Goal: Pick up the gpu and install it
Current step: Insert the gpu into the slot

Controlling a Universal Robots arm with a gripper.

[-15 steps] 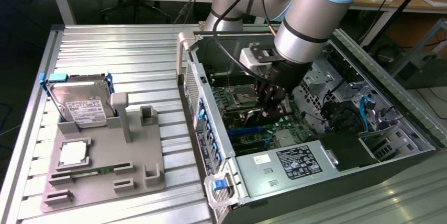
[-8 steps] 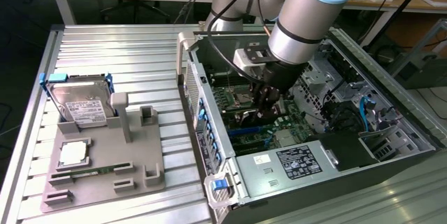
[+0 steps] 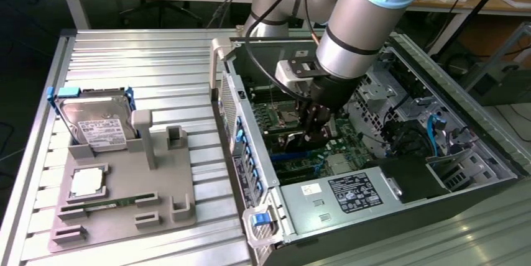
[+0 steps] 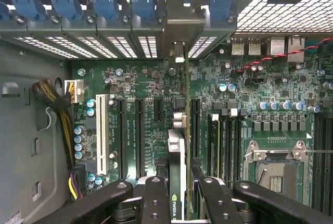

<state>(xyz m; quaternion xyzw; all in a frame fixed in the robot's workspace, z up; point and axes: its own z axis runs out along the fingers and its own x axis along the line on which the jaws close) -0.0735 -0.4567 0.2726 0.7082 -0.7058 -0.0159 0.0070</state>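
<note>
The gpu (image 4: 177, 146) stands on edge between my fingers (image 4: 156, 198), its silver end bracket (image 4: 179, 26) against the case's rear slot openings. My gripper (image 4: 179, 195) is shut on the card's upper edge. The card hangs over the green motherboard (image 4: 130, 78), in line with the black expansion slots (image 4: 139, 135). I cannot tell whether its edge sits in a slot. In the exterior view my gripper (image 3: 315, 130) reaches down into the open computer case (image 3: 464, 154), with the dark gpu (image 3: 300, 140) under it, close to the board.
A grey parts tray (image 3: 166, 179) on the exterior view's left holds a silver hard drive (image 3: 98, 123), a CPU (image 3: 87, 182) and a green RAM stick (image 3: 108, 204). The power supply (image 3: 349, 194), the CPU socket (image 4: 273, 174) and yellow-black cables (image 4: 57, 104) surround the card.
</note>
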